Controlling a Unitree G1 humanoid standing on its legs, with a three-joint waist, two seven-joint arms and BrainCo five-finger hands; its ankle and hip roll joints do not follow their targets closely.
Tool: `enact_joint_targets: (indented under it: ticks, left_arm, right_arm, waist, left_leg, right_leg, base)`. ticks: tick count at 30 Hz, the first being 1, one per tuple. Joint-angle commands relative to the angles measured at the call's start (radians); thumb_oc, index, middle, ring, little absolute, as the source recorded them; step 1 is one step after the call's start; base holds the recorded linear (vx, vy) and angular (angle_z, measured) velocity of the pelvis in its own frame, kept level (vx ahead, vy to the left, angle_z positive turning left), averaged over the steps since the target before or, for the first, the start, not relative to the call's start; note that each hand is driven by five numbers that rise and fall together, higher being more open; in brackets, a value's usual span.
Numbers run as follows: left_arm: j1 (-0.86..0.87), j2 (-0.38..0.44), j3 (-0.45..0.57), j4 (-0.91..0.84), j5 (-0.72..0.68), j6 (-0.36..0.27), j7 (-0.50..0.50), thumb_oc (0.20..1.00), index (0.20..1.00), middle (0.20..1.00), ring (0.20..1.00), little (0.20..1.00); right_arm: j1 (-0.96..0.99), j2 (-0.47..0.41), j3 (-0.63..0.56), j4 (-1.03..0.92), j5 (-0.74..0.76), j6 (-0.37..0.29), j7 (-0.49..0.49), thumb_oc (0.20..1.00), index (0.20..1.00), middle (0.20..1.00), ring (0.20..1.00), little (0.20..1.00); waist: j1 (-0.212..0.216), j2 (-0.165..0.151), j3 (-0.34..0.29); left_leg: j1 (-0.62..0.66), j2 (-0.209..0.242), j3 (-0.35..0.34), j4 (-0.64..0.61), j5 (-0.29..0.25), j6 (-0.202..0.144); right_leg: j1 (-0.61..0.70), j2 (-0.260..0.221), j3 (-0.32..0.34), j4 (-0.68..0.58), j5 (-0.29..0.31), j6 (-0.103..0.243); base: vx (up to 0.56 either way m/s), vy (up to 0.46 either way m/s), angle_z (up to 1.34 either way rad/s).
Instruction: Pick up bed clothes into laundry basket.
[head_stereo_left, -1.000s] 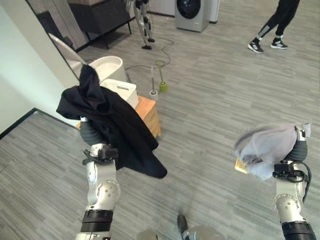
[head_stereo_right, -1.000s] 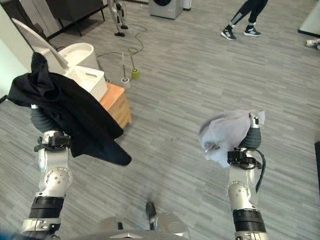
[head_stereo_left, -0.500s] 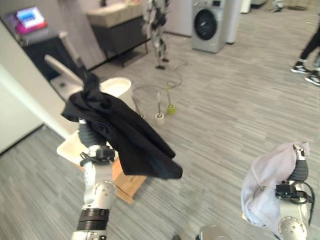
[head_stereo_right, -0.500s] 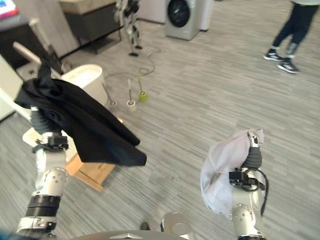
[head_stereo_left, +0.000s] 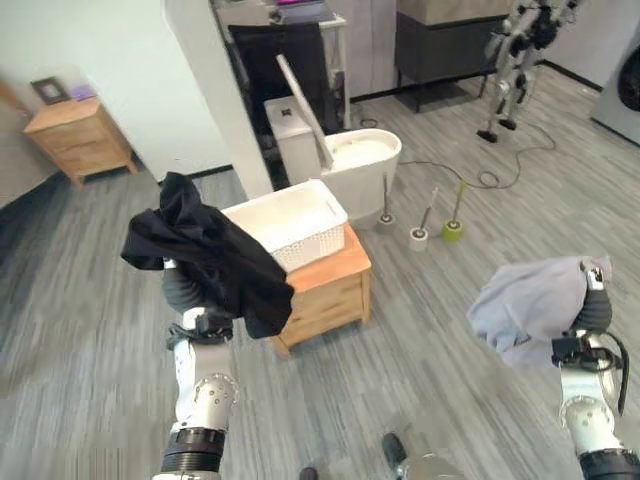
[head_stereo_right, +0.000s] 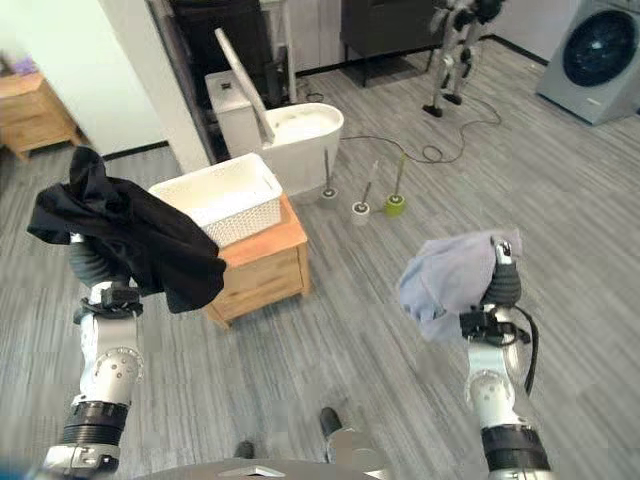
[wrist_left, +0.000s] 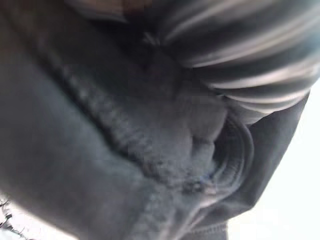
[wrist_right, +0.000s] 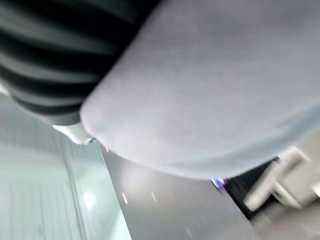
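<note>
A black garment (head_stereo_left: 210, 255) is draped over my raised left hand (head_stereo_left: 183, 291) and hangs down to its right; the left wrist view shows its dark folds (wrist_left: 125, 150) against the ribbed cover. Over my right hand (head_stereo_left: 597, 312) at the lower right lies a pale grey garment (head_stereo_left: 525, 305), seen close in the right wrist view as grey cloth (wrist_right: 225, 90). The grey cloth reaches up past the bare metal part of the hand. The white woven laundry basket (head_stereo_left: 310, 250) stands on a low wooden cabinet (head_stereo_left: 330, 295), just right of the black garment.
Behind the basket is a white toilet (head_stereo_left: 355, 160) with its lid up, beside a white wall pillar (head_stereo_left: 215, 100). Toilet brushes (head_stereo_left: 420, 232) stand on the grey floor. A wooden nightstand (head_stereo_left: 80, 135) is far left, a humanoid robot (head_stereo_left: 515, 45) and washing machine (head_stereo_right: 600, 55) far right.
The camera has swung, so the basket on its cabinet now shows whole in the middle and the person is out of view. Both garments stay draped on my raised hands.
</note>
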Motion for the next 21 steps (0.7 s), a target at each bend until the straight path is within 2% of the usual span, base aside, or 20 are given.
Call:
enact_joint_targets:
  ticks: [1, 2, 3, 4, 5, 6, 7, 10, 11, 16, 21]
  left_arm:
    - [-0.018, 0.077, 0.008, -0.069, -0.003, -0.037, -0.055, 0.200, 0.200, 0.200, 0.200, 0.200]
    - [-0.018, 0.072, 0.010, -0.073, -0.004, -0.033, -0.057, 0.200, 0.200, 0.200, 0.200, 0.200]
    - [-0.013, 0.067, 0.012, -0.069, -0.002, -0.023, -0.064, 0.200, 0.200, 0.200, 0.200, 0.200]
    - [-0.012, 0.067, 0.012, -0.069, -0.002, -0.023, -0.064, 0.200, 0.200, 0.200, 0.200, 0.200]
    - [0.002, 0.068, 0.013, -0.055, -0.001, -0.013, -0.073, 0.200, 0.200, 0.200, 0.200, 0.200]
    - [0.018, 0.065, 0.022, -0.047, 0.011, -0.014, -0.061, 0.200, 0.200, 0.200, 0.200, 0.200]
    - [0.027, 0.057, 0.040, -0.041, 0.023, -0.021, -0.045, 0.200, 0.200, 0.200, 0.200, 0.200]
    - [0.048, 0.058, 0.044, -0.039, 0.041, -0.018, -0.052, 0.200, 0.200, 0.200, 0.200, 0.200]
    - [0.121, 0.150, 0.013, -0.104, 0.159, 0.073, -0.001, 0.200, 0.200, 0.200, 0.200, 0.200]
    - [0.188, 0.118, 0.077, -0.088, 0.151, 0.059, 0.011, 0.200, 0.200, 0.200, 0.200, 0.200]
    - [0.192, 0.128, 0.110, -0.083, 0.158, 0.046, 0.035, 0.200, 0.200, 0.200, 0.200, 0.200]
  right_arm:
    - [0.031, -0.037, 0.001, -0.095, -0.039, -0.023, 0.037, 0.200, 0.200, 0.200, 0.200, 0.200]
    - [0.030, -0.039, 0.000, -0.101, -0.050, -0.019, 0.032, 0.200, 0.200, 0.200, 0.200, 0.200]
    - [0.041, -0.026, -0.016, -0.104, -0.071, -0.019, 0.024, 0.200, 0.200, 0.200, 0.200, 0.200]
    - [0.042, -0.026, -0.016, -0.105, -0.072, -0.019, 0.023, 0.200, 0.200, 0.200, 0.200, 0.200]
    - [0.056, -0.013, -0.027, -0.102, -0.080, -0.021, 0.018, 0.200, 0.200, 0.200, 0.200, 0.200]
    - [0.075, 0.008, -0.032, -0.107, -0.076, -0.020, 0.022, 0.200, 0.200, 0.200, 0.200, 0.200]
    - [0.102, 0.032, -0.037, -0.107, -0.092, -0.016, 0.023, 0.200, 0.200, 0.200, 0.200, 0.200]
    - [0.118, 0.025, -0.017, -0.113, -0.128, 0.004, 0.036, 0.200, 0.200, 0.200, 0.200, 0.200]
    - [0.103, 0.067, -0.222, -0.111, -0.156, -0.088, -0.125, 0.200, 0.200, 0.200, 0.200, 0.200]
    - [0.045, 0.066, -0.180, -0.106, -0.201, -0.073, -0.139, 0.200, 0.200, 0.200, 0.200, 0.200]
    - [-0.001, 0.087, -0.135, -0.091, -0.220, -0.071, -0.150, 0.200, 0.200, 0.200, 0.200, 0.200]
  waist:
    - [-0.038, -0.050, -0.065]
    - [-0.042, -0.052, -0.067]
    - [-0.061, -0.043, -0.083]
    - [-0.061, -0.043, -0.083]
    - [-0.075, -0.022, -0.097]
    - [-0.077, 0.002, -0.112]
    - [-0.088, 0.012, -0.119]
    - [-0.088, 0.024, -0.125]
    - [-0.013, -0.011, -0.044]
    - [0.023, 0.008, -0.062]
    - [0.050, 0.002, -0.050]
  left_leg:
    - [-0.030, -0.064, 0.111, 0.050, -0.049, -0.065]
    - [-0.017, -0.076, 0.132, 0.083, -0.069, -0.065]
    - [0.011, -0.082, 0.165, 0.047, -0.089, -0.059]
    - [0.015, -0.082, 0.165, 0.042, -0.087, -0.059]
    - [0.040, -0.065, 0.197, -0.026, -0.072, -0.056]
    - [0.060, -0.083, 0.153, -0.094, -0.054, -0.044]
    - [0.081, -0.088, 0.152, -0.134, -0.043, -0.042]
    - [0.096, -0.090, 0.165, -0.147, -0.046, -0.039]
    - [0.001, -0.037, 0.312, -0.091, -0.026, -0.037]
    - [0.044, -0.068, 0.285, -0.137, -0.028, -0.021]
    - [0.036, -0.088, 0.268, -0.125, -0.044, -0.007]
  right_leg:
    - [0.100, -0.143, 0.066, -0.125, -0.032, 0.050]
    - [0.095, -0.141, 0.060, -0.122, -0.032, 0.050]
    - [0.092, -0.138, 0.042, -0.142, -0.024, 0.054]
    - [0.094, -0.137, 0.041, -0.144, -0.023, 0.054]
    - [0.094, -0.129, 0.025, -0.148, -0.028, 0.058]
    - [0.093, -0.121, 0.020, -0.145, -0.029, 0.058]
    - [0.105, -0.130, 0.006, -0.158, -0.032, 0.061]
    - [0.107, -0.139, 0.014, -0.162, -0.033, 0.068]
    - [0.146, -0.231, -0.281, -0.214, -0.048, 0.117]
    - [0.159, -0.255, -0.285, -0.209, -0.029, 0.130]
    - [0.157, -0.279, -0.285, -0.210, -0.016, 0.143]
  base:
    - [-0.15, -0.146, 0.66]
    - [-0.10, -0.042, 0.28]
    - [-0.10, -0.046, 0.06]
    - [-0.02, 0.009, 0.03]
    - [0.09, 0.087, 0.28]
    - [0.10, 0.132, 0.45]
    - [0.07, 0.109, 0.20]
    - [0.01, 0.065, 0.12]
    - [0.01, 0.088, 0.32]
    - [0.02, 0.106, -0.19]
    - [-0.02, 0.106, 0.09]
